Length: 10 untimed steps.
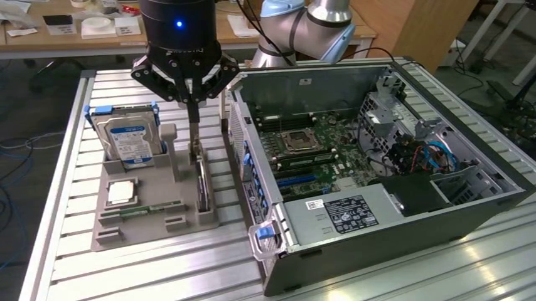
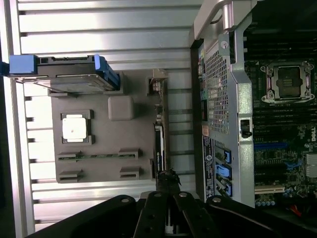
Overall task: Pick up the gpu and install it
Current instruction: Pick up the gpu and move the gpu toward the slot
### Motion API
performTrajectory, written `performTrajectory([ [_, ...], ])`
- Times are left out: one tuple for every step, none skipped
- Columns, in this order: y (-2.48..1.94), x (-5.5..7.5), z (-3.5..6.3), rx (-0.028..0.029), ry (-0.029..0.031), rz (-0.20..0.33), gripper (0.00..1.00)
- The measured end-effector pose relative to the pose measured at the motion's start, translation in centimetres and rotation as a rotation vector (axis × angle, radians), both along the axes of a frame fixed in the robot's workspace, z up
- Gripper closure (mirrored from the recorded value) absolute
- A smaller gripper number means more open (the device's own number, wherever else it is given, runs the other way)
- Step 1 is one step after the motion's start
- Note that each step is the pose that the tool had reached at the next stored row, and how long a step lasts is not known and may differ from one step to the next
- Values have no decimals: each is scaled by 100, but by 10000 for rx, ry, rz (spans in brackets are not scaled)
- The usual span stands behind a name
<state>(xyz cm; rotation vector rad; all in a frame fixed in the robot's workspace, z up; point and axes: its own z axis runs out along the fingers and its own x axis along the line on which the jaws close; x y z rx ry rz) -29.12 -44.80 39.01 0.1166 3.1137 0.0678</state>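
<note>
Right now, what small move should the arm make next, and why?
Probably opening the jaws. The jaws look closed at the top end of the black card, which stands on edge in a slot of the grey holder; they need to open before they can grip it.

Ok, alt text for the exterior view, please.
A robot gripper is shut by the gpu standing on edge in a grey holder beside a hard drive. At the exterior view's right, an open computer case lies on the metal table.

Place: robotics lab
Bench: slotted aluminium table (image 1: 125, 276)
Workpiece: opened desktop computer case (image 1: 402, 233)
Background: cluttered wooden desk (image 1: 50, 42)
</note>
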Motion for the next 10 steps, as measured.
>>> performTrajectory([
  [0, 0, 0, 0, 0, 0, 89],
  [0, 0, 0, 0, 0, 0, 83],
  [0, 0, 0, 0, 0, 0, 76],
  [0, 0, 0, 0, 0, 0, 71],
  [0, 0, 0, 0, 0, 0, 71],
  [0, 0, 0, -1, 0, 0, 65],
  [0, 0, 0, 0, 0, 0, 59],
  [0, 0, 0, 0, 0, 0, 53],
  [0, 0, 0, 0, 0, 0, 53],
  [0, 0, 0, 0, 0, 0, 53],
])
